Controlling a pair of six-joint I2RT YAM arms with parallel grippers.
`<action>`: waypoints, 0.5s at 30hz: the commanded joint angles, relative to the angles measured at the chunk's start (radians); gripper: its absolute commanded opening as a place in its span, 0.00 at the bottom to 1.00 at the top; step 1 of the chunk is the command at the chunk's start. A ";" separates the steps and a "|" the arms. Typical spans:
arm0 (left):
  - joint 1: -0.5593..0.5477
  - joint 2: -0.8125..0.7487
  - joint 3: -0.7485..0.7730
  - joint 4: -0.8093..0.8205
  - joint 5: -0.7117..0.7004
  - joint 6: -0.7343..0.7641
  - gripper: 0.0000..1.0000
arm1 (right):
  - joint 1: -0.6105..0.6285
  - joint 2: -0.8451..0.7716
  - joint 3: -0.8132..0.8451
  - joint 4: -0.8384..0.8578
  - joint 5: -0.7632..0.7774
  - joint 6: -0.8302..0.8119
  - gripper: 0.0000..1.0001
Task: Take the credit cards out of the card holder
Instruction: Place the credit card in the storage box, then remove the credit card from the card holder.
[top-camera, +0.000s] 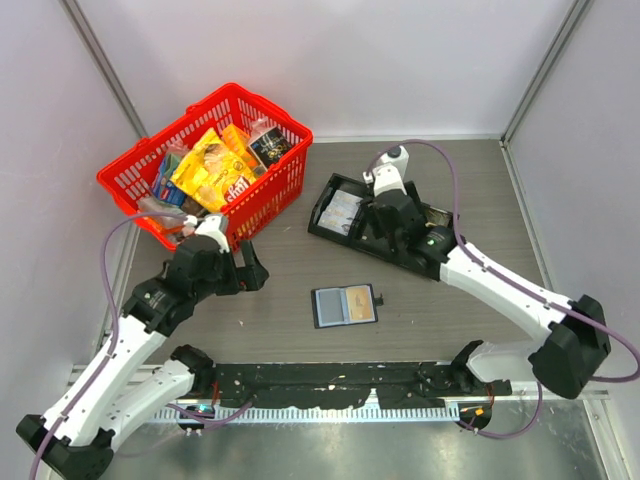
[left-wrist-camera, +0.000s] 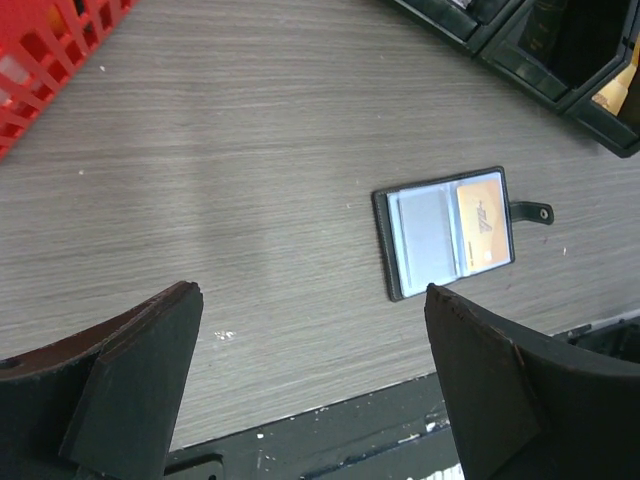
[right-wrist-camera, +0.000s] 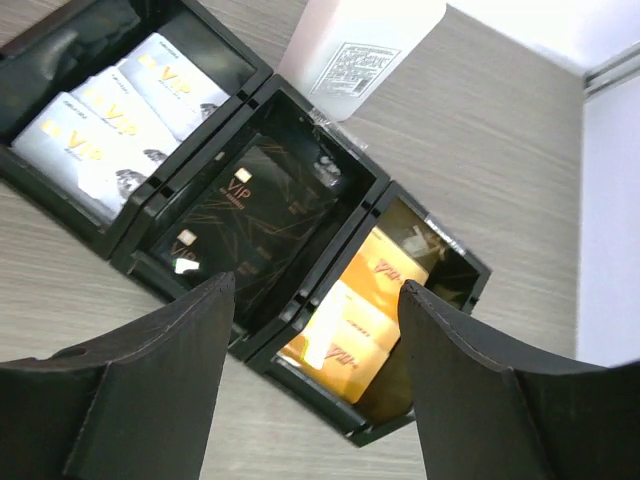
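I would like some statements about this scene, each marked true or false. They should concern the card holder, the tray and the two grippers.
1. The card holder lies open on the table. True.
2. A golden card shows inside it. True.
3. The left gripper holds a card. False: it is open and empty.
4. The middle compartment of the tray holds golden cards. False: black cards lie there; golden cards fill an end compartment.
5. The right gripper is above the tray. True.
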 joint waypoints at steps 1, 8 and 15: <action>-0.024 0.040 0.021 0.027 0.060 -0.065 0.95 | -0.004 -0.141 -0.041 -0.046 -0.139 0.233 0.73; -0.233 0.180 0.012 0.112 -0.050 -0.173 0.94 | -0.002 -0.342 -0.222 0.056 -0.416 0.351 0.83; -0.391 0.381 0.027 0.208 -0.113 -0.260 0.91 | -0.001 -0.328 -0.342 0.085 -0.531 0.534 0.68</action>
